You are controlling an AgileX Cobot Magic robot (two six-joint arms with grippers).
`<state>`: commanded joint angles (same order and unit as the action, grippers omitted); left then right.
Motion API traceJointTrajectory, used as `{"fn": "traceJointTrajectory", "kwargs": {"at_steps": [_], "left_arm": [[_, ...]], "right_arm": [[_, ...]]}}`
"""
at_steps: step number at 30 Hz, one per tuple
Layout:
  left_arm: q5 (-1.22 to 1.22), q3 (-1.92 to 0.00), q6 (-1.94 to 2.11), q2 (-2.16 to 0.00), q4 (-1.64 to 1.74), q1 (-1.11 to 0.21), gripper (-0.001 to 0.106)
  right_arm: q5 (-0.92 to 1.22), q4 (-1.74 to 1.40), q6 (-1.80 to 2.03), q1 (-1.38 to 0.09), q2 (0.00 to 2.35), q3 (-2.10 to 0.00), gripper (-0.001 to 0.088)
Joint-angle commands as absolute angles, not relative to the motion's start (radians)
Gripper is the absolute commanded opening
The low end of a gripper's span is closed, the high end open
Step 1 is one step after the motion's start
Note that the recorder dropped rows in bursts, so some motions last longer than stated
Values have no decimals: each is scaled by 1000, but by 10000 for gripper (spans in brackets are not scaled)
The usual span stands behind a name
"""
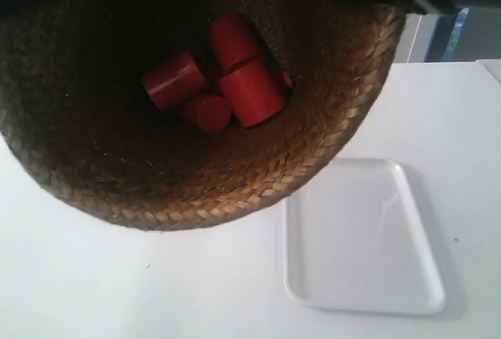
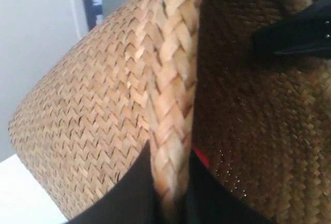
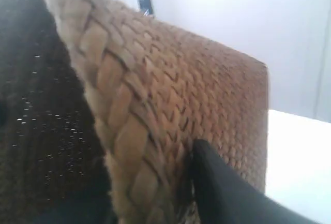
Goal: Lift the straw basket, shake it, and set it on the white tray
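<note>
Up off the table (image 1: 117, 292), clamping the basket (image 1: 102, 174) by its braided rim with both jaws, red cylinders (image 1: 235, 81) inside. Looks lifted, maybe mid-shake; not yet down on the tray (image 1: 360, 237) nearby.

You have the basket (image 1: 196, 198) filling the upper left of the exterior frame, mouth toward the camera, with several cylinders (image 1: 250, 92) lying together inside it. The tray (image 1: 364, 237) lies flat on the table (image 1: 94, 292) at lower right; the basket's rim overlaps the tray's upper-left corner in the frame.
</note>
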<state>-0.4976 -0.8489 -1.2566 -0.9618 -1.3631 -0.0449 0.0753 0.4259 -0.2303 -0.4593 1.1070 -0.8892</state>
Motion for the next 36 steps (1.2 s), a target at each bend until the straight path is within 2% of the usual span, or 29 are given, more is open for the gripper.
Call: {"fn": "traceJointTrajectory", "kwargs": {"at_steps": [6, 9, 11, 13, 17, 19, 21, 24, 26, 30, 33, 36], "left_arm": [[-750, -916, -1137, -879, -1264, -43, 0], [-682, -887, -1208, -846, -1274, -61, 0], [-503, -832, -1244, -885, -1277, -71, 0], [-426, -810, -1177, -923, -1275, -69, 0], [-648, -879, -1014, -871, -1216, -71, 0], [-712, -901, -1044, -826, -1225, -71, 0], [-652, -885, -1110, -815, -1228, -73, 0], [-455, -776, -1148, -894, -1315, -73, 0], [-456, -762, -1131, -926, -1309, -73, 0], [-694, -850, -1125, -824, -1311, -73, 0], [-646, -843, -1181, -785, -1337, -87, 0], [-387, -747, -1256, -855, -1371, -123, 0]], "right_arm": [[366, 504, -204, -502, 954, -939, 0], [207, 465, -204, -519, 905, -866, 0], [0, 456, -205, -510, 961, -774, 0], [-60, 456, -205, -485, 1031, -735, 0], [286, 512, -149, -495, 978, -839, 0], [330, 497, -156, -518, 926, -858, 0], [204, 430, -152, -528, 909, -819, 0], [-20, 431, -118, -523, 1044, -726, 0], [70, 442, -113, -513, 1101, -761, 0], [382, 452, -104, -548, 995, -912, 0], [216, 394, -119, -567, 927, -878, 0], [-64, 372, -118, -549, 1047, -742, 0]]}}
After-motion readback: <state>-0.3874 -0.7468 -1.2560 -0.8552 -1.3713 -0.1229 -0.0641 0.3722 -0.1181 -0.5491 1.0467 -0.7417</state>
